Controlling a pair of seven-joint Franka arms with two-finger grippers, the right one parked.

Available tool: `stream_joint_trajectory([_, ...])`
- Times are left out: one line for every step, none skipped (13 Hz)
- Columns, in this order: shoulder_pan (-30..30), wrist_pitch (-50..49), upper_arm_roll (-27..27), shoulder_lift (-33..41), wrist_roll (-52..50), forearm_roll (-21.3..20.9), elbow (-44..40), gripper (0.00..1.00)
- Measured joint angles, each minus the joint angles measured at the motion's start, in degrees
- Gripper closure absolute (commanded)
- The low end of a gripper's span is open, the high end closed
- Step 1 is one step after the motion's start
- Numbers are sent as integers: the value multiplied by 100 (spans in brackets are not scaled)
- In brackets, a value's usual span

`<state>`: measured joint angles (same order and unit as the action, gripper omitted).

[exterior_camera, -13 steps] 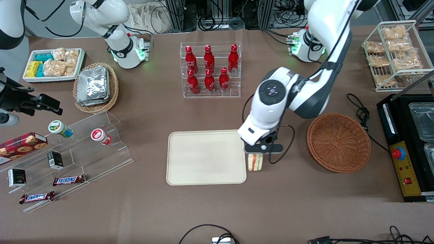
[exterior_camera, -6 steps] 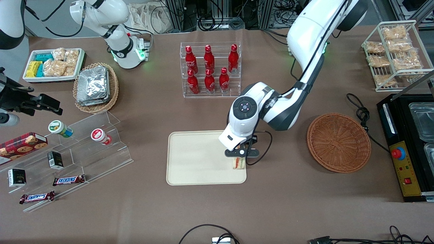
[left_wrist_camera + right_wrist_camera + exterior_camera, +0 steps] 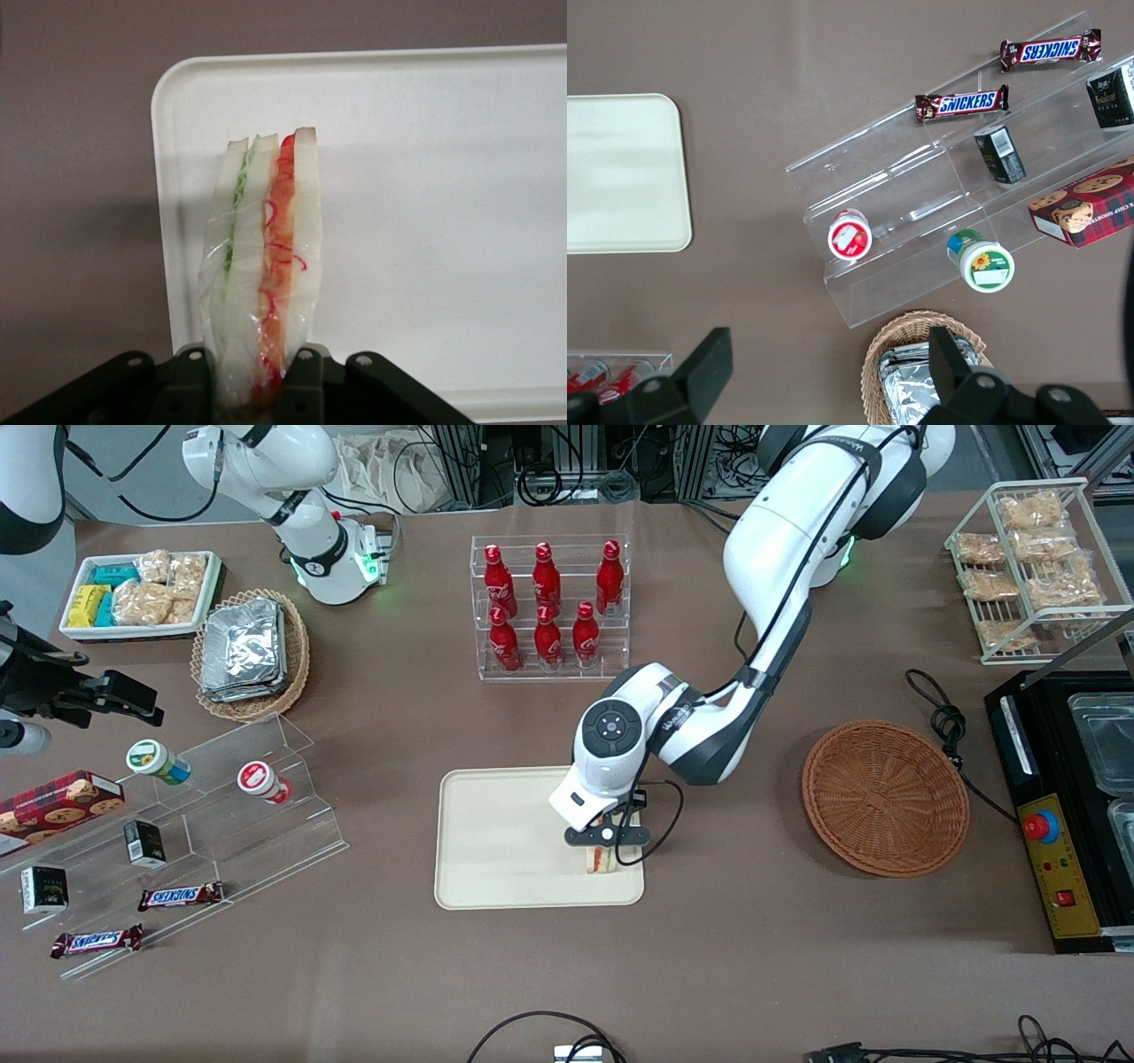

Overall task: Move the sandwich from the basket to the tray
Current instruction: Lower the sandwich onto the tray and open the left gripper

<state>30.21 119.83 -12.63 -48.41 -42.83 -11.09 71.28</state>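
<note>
The sandwich (image 3: 601, 860) (image 3: 262, 266), a pale wrapped wedge with red and green filling, hangs just above the cream tray (image 3: 496, 841) (image 3: 425, 221), over the tray end nearest the basket. My left gripper (image 3: 605, 840) (image 3: 248, 390) is shut on the sandwich, one black finger (image 3: 190, 385) on each flat side of it. The brown wicker basket (image 3: 884, 797) sits on the table toward the working arm's end and has nothing in it.
A clear rack of red bottles (image 3: 549, 607) stands farther from the front camera than the tray. A tiered acrylic stand (image 3: 204, 824) with cups, boxes and chocolate bars lies toward the parked arm's end. A foil-packet basket (image 3: 251, 654) and a wire snack rack (image 3: 1032, 567) sit near the table's back edge.
The gripper carried the sandwich sideways from just off the tray's edge to over the tray, away from the basket, and the arm swung with it.
</note>
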Motion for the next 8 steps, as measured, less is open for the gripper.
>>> stream_joint_trajectory([17, 3, 0, -42, -4, -85, -8, 92])
stream_joint_trajectory([37, 9, 0, -87, -7, -148, -10, 92])
stream_joint_trajectory([57, 21, 0, -129, -8, -172, -11, 92])
stream_joint_trajectory([77, 35, 1, -169, -8, -186, -12, 90])
stream_joint_trajectory([97, 41, 1, -202, -10, -195, -13, 89])
stream_joint_trajectory([111, 44, 1, -227, -11, -213, -13, 89])
stream_joint_trajectory([118, 46, 1, -247, -15, -251, -14, 88])
stream_joint_trajectory([120, 47, 1, -259, -32, -288, -14, 81])
